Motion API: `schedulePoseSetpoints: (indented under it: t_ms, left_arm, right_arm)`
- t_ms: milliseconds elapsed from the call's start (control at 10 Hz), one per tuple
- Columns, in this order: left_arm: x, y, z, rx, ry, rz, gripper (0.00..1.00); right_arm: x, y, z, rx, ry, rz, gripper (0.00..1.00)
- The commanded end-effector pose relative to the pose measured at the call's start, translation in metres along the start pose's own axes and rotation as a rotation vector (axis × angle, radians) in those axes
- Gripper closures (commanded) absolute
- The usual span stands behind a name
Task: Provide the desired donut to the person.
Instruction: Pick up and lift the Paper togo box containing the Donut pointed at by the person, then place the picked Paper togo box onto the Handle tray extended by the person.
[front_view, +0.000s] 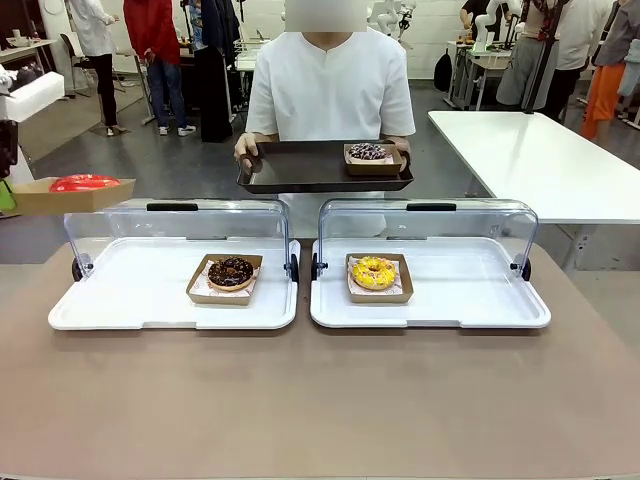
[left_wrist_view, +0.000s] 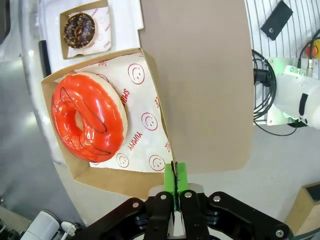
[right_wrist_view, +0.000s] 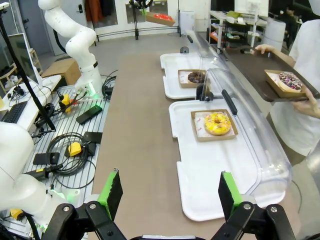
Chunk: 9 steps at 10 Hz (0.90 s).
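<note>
The left gripper (left_wrist_view: 175, 192) has its jaws clamped on the near wall of a brown cardboard tray lined with white printed paper (left_wrist_view: 145, 120), and a glossy red-glazed ring donut (left_wrist_view: 87, 119) lies in it. In the front view that cardboard tray (front_view: 70, 193) hangs in the air at the far left, above and just outside the left corner of the left white plastic display tray (front_view: 130, 300), whose clear hinged lid (front_view: 175, 228) stands open. The person in the white shirt (front_view: 330, 85) stands at the far side of the brown counter (front_view: 320, 400), holding a dark rectangular serving tray (front_view: 300, 168) in both hands, with a sprinkled chocolate donut in its own cardboard tray (front_view: 370, 155) at its right end.

The coming move turns on this: the serving tray lies across and to the right of the held donut, beyond the open lid, with its long axis running left to right and its bare left half nearest the left arm. That half looks like enough room for one more tray. I judge the lid's top edge is the thing to clear.

A chocolate donut (front_view: 230, 272) and a yellow donut (front_view: 373, 272) sit in the two display trays. The right gripper (right_wrist_view: 170, 192) hovers by the counter's right end, jaws wide apart and empty.
</note>
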<state>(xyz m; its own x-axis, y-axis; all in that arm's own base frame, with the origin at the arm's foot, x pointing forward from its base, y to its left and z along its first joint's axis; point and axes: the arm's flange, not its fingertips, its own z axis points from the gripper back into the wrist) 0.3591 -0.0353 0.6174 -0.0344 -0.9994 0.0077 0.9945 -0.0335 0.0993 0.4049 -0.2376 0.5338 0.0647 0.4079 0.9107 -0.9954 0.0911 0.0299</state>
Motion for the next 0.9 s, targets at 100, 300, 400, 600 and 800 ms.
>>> schedulePoseSetpoints:
  t_ms: [100, 300, 400, 600, 800]
  left_arm:
    - [0.0000, 0.0000, 0.0000, 0.000, 0.000, 0.000, 1.00]
    - [0.0000, 0.0000, 0.0000, 0.000, 0.000, 0.000, 1.00]
    - [0.0000, 0.0000, 0.0000, 0.000, 0.000, 0.000, 1.00]
    - [0.0000, 0.0000, 0.0000, 0.000, 0.000, 0.000, 1.00]
    - [0.0000, 0.0000, 0.0000, 0.000, 0.000, 0.000, 1.00]
  right_arm:
    - [-0.0009, 0.0005, 0.0007, -0.001, -0.004, 0.000, 0.00]
    - [-0.0009, 0.0005, 0.0007, -0.001, -0.004, 0.000, 0.00]
    - [-0.0009, 0.0005, 0.0007, -0.001, -0.004, 0.000, 0.00]
    - [-0.0009, 0.0005, 0.0007, -0.001, -0.004, 0.000, 0.00]
    - [-0.0009, 0.0005, 0.0007, -0.001, -0.004, 0.000, 0.00]
